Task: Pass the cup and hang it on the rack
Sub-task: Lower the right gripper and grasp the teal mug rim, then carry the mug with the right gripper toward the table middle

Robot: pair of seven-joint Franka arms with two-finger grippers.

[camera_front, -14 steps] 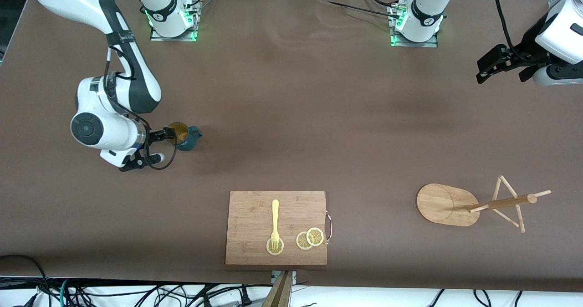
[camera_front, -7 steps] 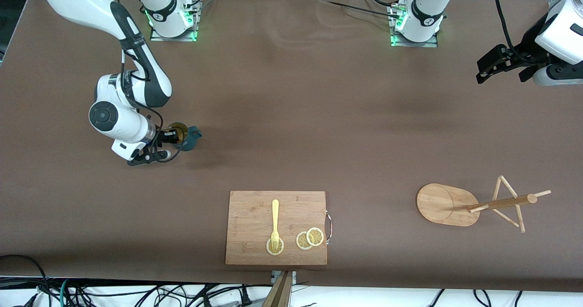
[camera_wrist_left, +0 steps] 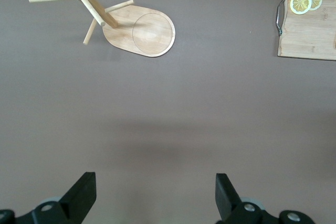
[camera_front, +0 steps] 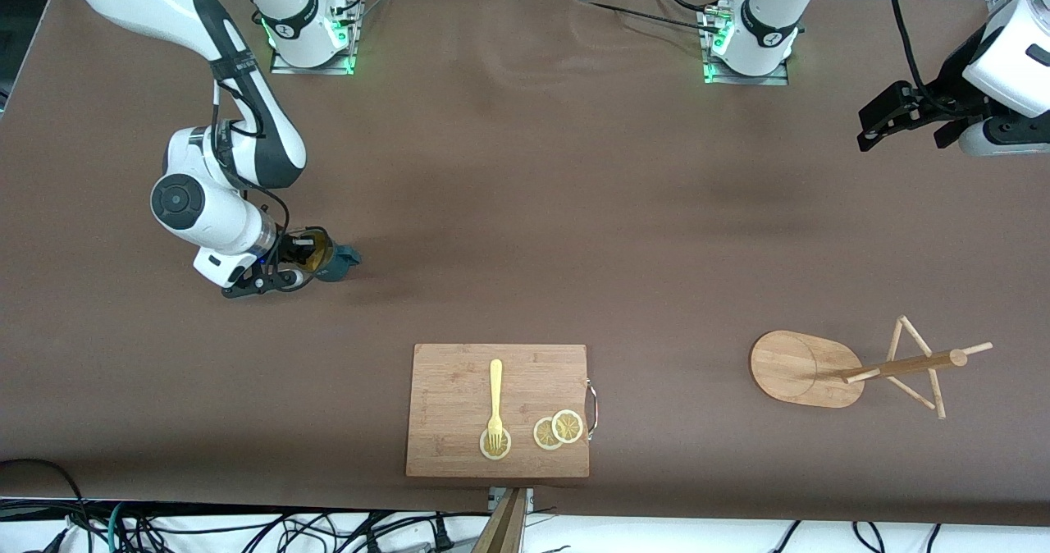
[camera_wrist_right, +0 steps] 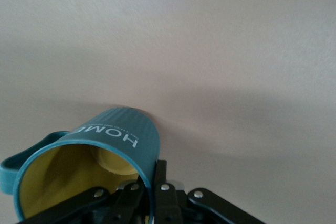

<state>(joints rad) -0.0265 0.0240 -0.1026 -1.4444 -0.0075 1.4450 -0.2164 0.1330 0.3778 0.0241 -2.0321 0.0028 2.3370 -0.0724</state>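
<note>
While the cup (camera_front: 326, 255) is pinched at its rim and tilted by the right end effector (camera_front: 297, 251) toward the right arm's end of the bench (camera_front: 525, 208), the left end effector (camera_wrist_left: 155, 198) is held wide apart, well above the rack (camera_front: 853, 368).

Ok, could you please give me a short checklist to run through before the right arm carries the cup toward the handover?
1. Right gripper shut on the cup rim, one finger inside: ok.
2. Cup off the table: cannot tell; it is tilted.
3. Left gripper open, waiting over bare table: ok.
4. Rack upright, pegs bare: ok.
5. Cutting board out of the cup's way: ok.
</note>
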